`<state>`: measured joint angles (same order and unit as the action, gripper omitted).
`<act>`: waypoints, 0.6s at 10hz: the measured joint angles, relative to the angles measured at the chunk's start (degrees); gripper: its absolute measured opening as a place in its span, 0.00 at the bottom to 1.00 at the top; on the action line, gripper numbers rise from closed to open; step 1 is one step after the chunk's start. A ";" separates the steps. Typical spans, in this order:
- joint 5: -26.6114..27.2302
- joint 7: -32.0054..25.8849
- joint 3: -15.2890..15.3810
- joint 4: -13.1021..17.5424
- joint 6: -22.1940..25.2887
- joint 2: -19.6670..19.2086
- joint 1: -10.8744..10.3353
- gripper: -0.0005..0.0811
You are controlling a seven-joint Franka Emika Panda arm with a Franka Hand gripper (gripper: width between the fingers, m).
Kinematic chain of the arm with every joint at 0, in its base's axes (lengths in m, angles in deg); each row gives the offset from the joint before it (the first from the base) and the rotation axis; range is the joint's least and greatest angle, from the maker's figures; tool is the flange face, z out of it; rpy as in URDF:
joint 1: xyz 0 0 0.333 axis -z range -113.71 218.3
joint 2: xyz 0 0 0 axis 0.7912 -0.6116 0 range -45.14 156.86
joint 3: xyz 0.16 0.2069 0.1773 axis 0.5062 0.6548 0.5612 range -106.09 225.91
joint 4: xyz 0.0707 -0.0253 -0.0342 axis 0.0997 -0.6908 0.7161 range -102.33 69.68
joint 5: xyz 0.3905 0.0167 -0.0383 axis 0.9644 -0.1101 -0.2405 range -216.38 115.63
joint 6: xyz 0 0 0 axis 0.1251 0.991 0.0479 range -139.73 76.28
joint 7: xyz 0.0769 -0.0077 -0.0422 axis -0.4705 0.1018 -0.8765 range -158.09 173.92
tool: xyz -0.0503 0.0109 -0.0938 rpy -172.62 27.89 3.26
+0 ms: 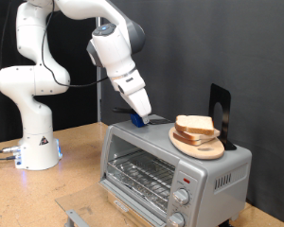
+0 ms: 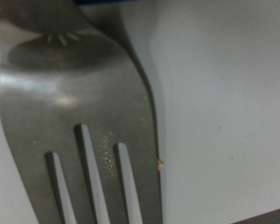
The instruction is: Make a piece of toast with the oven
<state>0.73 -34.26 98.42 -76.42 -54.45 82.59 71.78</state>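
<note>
The oven (image 1: pixel 170 170) stood on a wooden surface (image 1: pixel 80 151) at the exterior view's lower right, its glass door folded down open and the wire rack bare behind it, two knobs and a red light on the front panel; on its flat top sat a round wooden plate (image 1: pixel 201 146) carrying the bread, slices stacked, the top one being the toast (image 1: pixel 194 124) of the task; a dark stand (image 1: pixel 219 113) rose just behind the plate. The pincer (image 1: pixel 139 117) was down on the oven's top, near its back edge, touching or nearly touching a small blue thing (image 1: pixel 140 120); the toast lay from it towards the exterior view's right, near but apart, with the plate's rim between. In the wrist view a slotted metal tool (image 2: pixel 79 112), like a spatula or large fork, filled the picture against the pale top, its slots running lengthwise; whether the fingers were wide, narrow or clamped on its handle I could not tell from either view; no slice was in the oven yet.
</note>
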 joint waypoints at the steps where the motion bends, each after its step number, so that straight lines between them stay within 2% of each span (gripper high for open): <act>1: 0.00 0.06 0.00 -0.20 0.09 0.26 0.00 0.99; 6: 0.04 0.15 0.00 -0.76 0.62 1.13 0.00 0.99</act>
<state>0.77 -34.11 98.42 -77.18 -53.83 83.72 71.78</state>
